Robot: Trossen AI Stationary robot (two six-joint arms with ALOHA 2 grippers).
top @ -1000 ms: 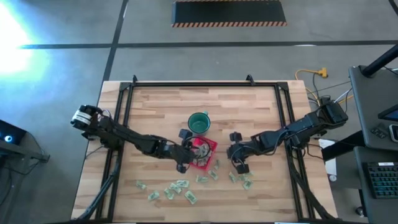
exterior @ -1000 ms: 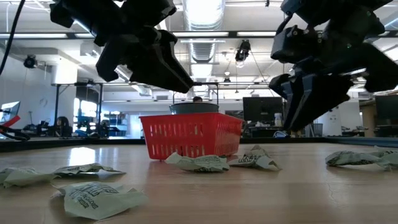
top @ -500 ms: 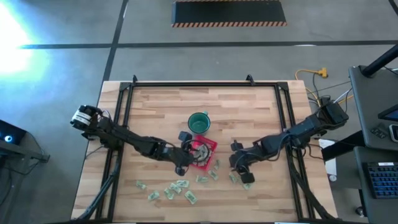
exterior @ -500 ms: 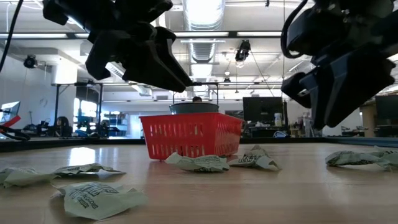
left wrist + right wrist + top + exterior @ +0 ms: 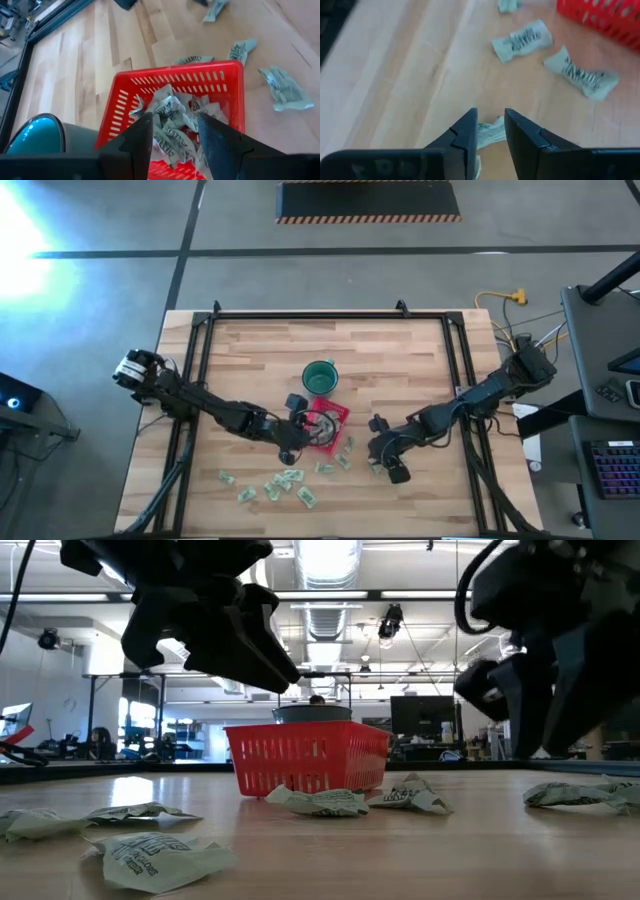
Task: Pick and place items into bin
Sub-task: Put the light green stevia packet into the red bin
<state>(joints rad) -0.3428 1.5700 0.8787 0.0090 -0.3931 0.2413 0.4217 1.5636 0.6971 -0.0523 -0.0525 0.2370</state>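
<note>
**Right end effector moves toward a loose piece while left hangs over the bin**

Right end effector [image 5: 487, 131] sits low beside the red bin [image 5: 338, 416], on the side away from the green cup [image 5: 319, 377], among the scattered items. Its fingers are parted, with a slim gap, and a pale wrapped piece [image 5: 490, 131] lies on the table [image 5: 400, 360] just beyond the tips. Nothing is gripped.

Left end effector [image 5: 172, 131] hangs above the bin with its fingers apart and empty. The bin already holds a heap of crumpled green-and-white pieces [image 5: 172, 112].

Items: more loose pieces [image 5: 285, 481] lie on the table past the bin, on the side away from the cup; two [image 5: 522, 40] lie between the right end effector and the bin.

Step in hand, as I judge it: right arm is reaching for its next pick; left arm has nothing to carry. The next move calls for the right fingers to settle on either side of the piece and close, then lift and carry it over the bin's rim.

Against the earlier frames: the right arm has swung away from the bin, toward the table's near edge, its fingers a little wider. The left arm has barely shifted. The loose pieces lie as they did.
</note>
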